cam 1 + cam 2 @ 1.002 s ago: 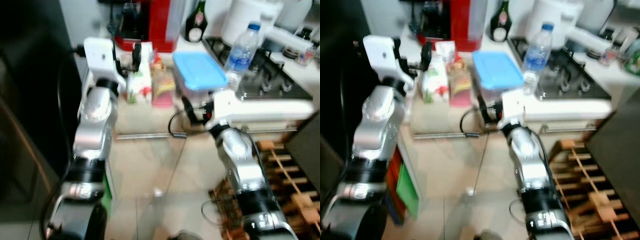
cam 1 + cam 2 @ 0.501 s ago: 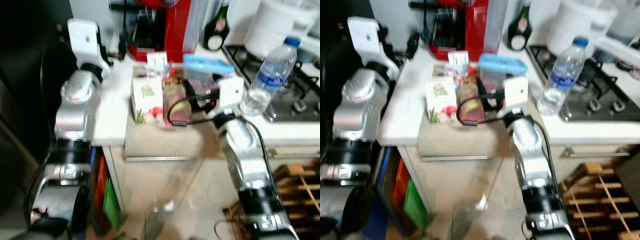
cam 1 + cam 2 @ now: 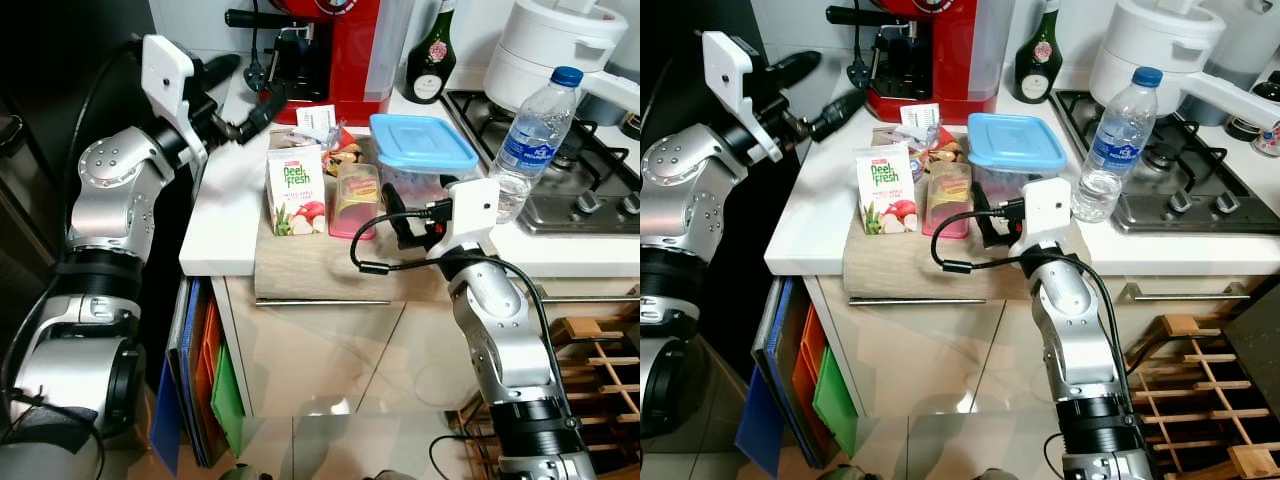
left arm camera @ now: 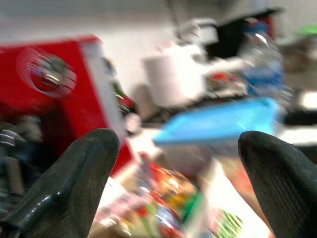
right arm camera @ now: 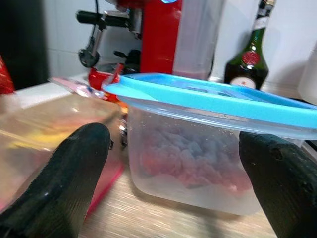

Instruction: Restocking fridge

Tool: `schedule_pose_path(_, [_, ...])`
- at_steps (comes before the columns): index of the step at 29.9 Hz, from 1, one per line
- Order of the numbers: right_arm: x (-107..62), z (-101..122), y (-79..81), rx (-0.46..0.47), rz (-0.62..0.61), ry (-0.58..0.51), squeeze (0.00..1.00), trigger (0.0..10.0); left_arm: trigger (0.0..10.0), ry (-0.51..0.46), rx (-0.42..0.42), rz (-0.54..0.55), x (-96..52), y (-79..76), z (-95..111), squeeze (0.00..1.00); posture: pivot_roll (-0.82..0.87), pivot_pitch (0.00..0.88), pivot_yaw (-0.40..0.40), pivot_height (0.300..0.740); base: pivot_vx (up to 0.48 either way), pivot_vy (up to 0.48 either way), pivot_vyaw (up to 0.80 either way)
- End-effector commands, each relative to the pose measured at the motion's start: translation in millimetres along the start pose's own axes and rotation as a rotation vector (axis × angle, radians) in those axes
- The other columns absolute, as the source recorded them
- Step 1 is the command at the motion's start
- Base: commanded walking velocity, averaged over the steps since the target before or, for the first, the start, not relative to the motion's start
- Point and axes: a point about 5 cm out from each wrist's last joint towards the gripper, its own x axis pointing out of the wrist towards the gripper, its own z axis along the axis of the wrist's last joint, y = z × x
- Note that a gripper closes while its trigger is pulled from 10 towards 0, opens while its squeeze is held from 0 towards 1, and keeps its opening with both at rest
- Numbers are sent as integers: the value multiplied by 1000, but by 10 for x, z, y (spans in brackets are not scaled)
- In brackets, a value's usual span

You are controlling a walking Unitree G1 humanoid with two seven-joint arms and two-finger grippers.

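On a wooden board [image 3: 320, 265] at the counter's edge stand a Peel Fresh juice carton [image 3: 297, 190], a pink-lidded clear tub [image 3: 355, 198] and a blue-lidded clear box [image 3: 422, 155] with reddish food inside. My right gripper [image 3: 405, 220] is open, low at the near side of the blue-lidded box [image 5: 198, 148], which sits between its spread fingers [image 5: 79, 168]. My left gripper [image 3: 245, 92] is open in the air, up and left of the carton, in front of the red coffee machine [image 3: 335, 50]. A water bottle [image 3: 532, 140] stands right of the box.
A snack bag [image 3: 340, 152] lies behind the carton. A green bottle [image 3: 432, 55], a white cooker [image 3: 555, 45] and a gas hob [image 3: 585, 195] line the back right. A dark tall surface [image 3: 40, 200] rises at left. Coloured folders [image 3: 200, 390] and a wooden rack [image 3: 595, 360] flank the cabinet.
The head camera has shifted and the picture has sharpened. My left gripper has turned and moved across at the same height. My right gripper stays by the blue-lidded box.
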Motion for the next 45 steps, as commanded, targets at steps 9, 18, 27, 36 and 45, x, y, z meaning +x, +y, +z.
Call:
schedule_pose_path(9, [2,101,-52,-12,1,-21,0,10000,10000,48,-3,-88,26,-55,-120,0,-114,26,-26,740,0,0,0])
schedule_pose_path(18, [-11,93,-57,-10,-5,-17,0,10000,10000,71,-19,-60,72,-34,-191,0,-113,25,-23,740,0,0,0])
schedule_pose_path(27, [-26,95,-75,-10,-13,-12,0,10000,0,45,-96,-24,148,-15,-221,0,-126,24,-20,740,0,0,0])
schedule_pose_path(36, [-29,78,-83,-3,-21,-5,0,10000,0,34,-166,-13,175,-4,-250,0,-129,20,-13,740,0,0,0])
schedule_pose_path(45, [-39,75,-89,0,-29,-3,0,10000,0,-23,-228,1,191,-28,-242,0,-126,15,-11,740,0,0,0])
